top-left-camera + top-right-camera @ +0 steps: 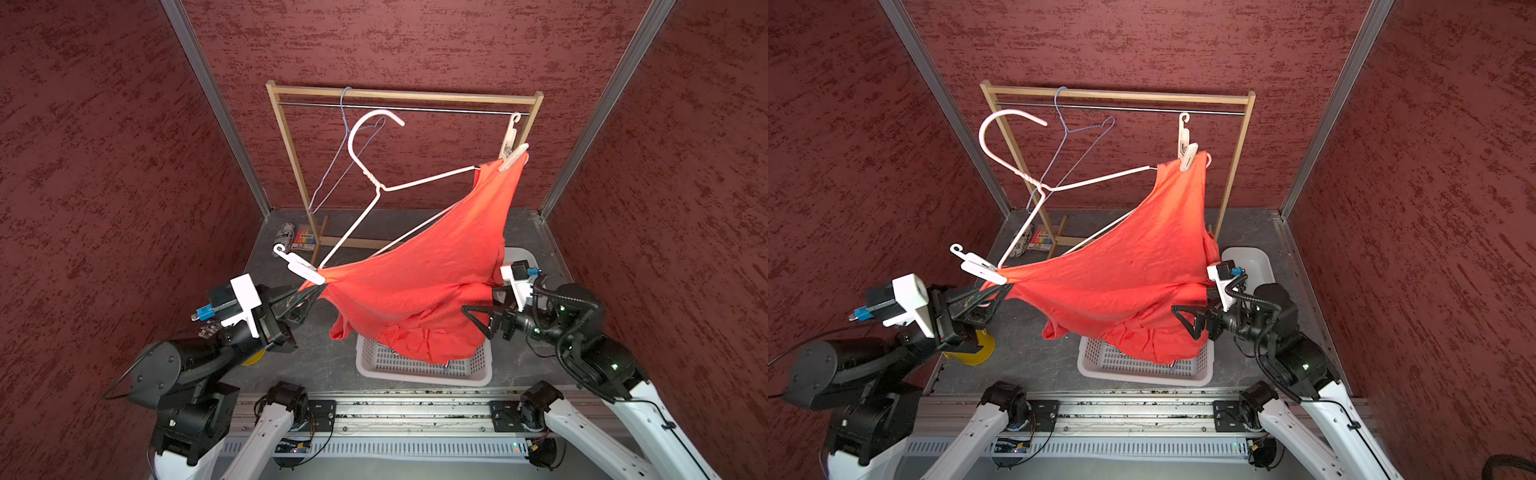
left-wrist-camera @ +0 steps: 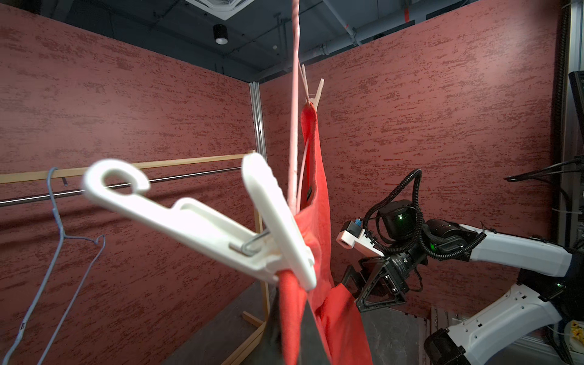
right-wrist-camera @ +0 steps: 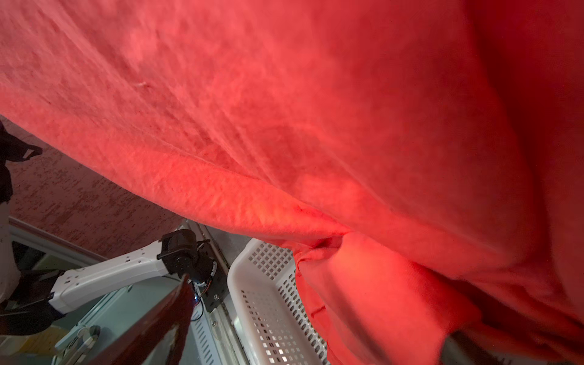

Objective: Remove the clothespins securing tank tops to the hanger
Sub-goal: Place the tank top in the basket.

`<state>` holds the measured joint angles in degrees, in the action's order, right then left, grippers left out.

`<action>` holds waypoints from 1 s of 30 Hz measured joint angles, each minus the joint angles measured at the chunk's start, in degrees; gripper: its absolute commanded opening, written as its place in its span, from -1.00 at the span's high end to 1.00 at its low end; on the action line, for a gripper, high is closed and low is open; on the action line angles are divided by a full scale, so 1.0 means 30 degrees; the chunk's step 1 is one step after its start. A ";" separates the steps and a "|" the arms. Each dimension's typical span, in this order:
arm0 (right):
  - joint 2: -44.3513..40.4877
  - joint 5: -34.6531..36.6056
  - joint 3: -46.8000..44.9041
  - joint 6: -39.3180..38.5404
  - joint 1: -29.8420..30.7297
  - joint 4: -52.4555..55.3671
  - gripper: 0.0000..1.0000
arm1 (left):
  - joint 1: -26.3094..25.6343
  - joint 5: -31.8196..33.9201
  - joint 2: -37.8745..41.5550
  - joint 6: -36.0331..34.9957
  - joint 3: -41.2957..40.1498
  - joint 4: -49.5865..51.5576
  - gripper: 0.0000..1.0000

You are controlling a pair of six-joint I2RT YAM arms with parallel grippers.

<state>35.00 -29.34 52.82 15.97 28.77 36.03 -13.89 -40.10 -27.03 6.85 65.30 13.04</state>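
Orange-red cotton is stretching wide, the tank top [image 1: 415,270] sagging from a thin white hanger [image 1: 376,187] that is tilting steeply in front of the wooden rack [image 1: 286,145]. Smooth white plastic is biting both corners: the low clothespin [image 1: 300,266], hook-ended, is sitting just above the left fingers [image 1: 301,309], which are pinching together on the cloth beneath it, and the high clothespin [image 1: 513,156] is gripping up by the rail. Over here the right fingers [image 1: 474,323] are standing apart, one half-buried behind fabric. Folds are spilling into the perforated white basket [image 1: 415,368], hiding its contents.
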 measured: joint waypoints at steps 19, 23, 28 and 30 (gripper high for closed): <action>0.3905 0.6382 0.5282 -0.1472 0.0007 1.0178 -0.91 | -0.0015 0.3672 -0.1909 -0.0882 -0.0189 -0.0947 1.00; 0.4233 0.7716 0.5894 -0.1435 0.0007 0.9865 -0.91 | -0.0015 0.2987 -0.3555 -0.1137 0.1341 -0.1202 1.00; 0.2849 0.8794 0.6054 -0.1421 0.0007 0.7169 -0.91 | -0.0015 0.1974 -0.4182 -0.1494 0.2273 -0.1421 1.00; 0.2361 0.9296 0.6054 -0.1479 0.0007 0.5960 -0.92 | -0.0015 0.1472 -0.3971 -0.1588 0.2266 -0.1304 1.00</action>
<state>42.09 -1.45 70.98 11.53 28.80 53.91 -13.93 -35.68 -38.94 2.09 72.10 9.13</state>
